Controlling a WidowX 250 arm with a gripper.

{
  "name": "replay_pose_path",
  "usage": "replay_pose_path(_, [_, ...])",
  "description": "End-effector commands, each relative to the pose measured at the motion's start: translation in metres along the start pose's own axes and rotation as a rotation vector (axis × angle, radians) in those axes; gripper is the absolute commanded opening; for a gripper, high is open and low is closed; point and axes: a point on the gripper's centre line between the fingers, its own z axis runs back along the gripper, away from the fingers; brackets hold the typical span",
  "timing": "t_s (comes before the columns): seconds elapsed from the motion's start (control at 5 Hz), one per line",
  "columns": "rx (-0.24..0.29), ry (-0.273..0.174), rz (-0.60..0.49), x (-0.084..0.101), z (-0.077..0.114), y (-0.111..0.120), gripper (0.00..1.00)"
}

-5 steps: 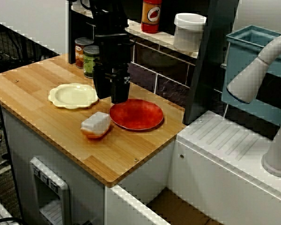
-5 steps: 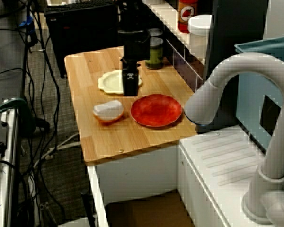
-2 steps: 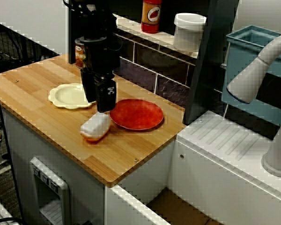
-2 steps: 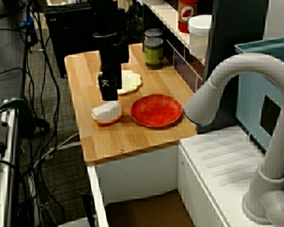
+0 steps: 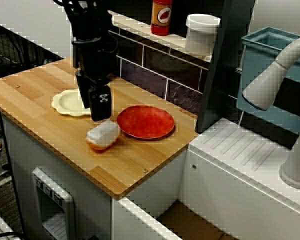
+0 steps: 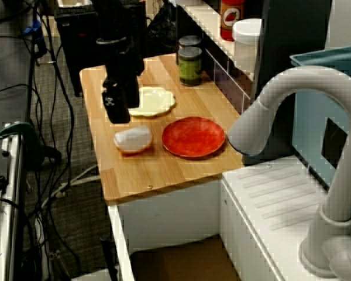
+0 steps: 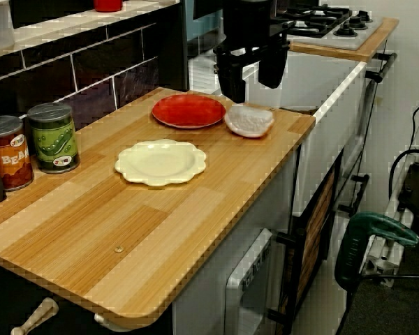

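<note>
My black gripper hangs open over the wooden counter, with nothing between its fingers in the view along the counter. In the front view the gripper is just above and behind a small white block with an orange underside, and it covers the right edge of a cream scalloped plate. A red plate lies to the right of the block. From the sink side, the gripper stands left of the cream plate and short of the block.
Two cans stand at the tiled back wall. A red sauce bottle and a white tub sit on the shelf above. A grey faucet and white sink unit lie right of the counter.
The arm has swung left and toward the counter's front edge, from beside the red plate's rim to a spot over the cream plate's edge, near the block. Plates and block have stayed put.
</note>
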Motion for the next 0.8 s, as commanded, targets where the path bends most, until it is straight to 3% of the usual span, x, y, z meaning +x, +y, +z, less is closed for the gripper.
replay_pose_path(0.0, [-0.030,-0.052,-0.293,-0.009,0.008,0.017,1.00])
replay_pose_path(0.2, [-0.038,-0.059,-0.452,-0.013,0.005,0.016,1.00])
replay_pose_path(0.4, [-0.057,-0.024,-0.626,-0.011,-0.005,0.014,1.00])
replay_pose_path(0.6, [-0.053,-0.010,-0.678,-0.014,-0.014,0.010,1.00])
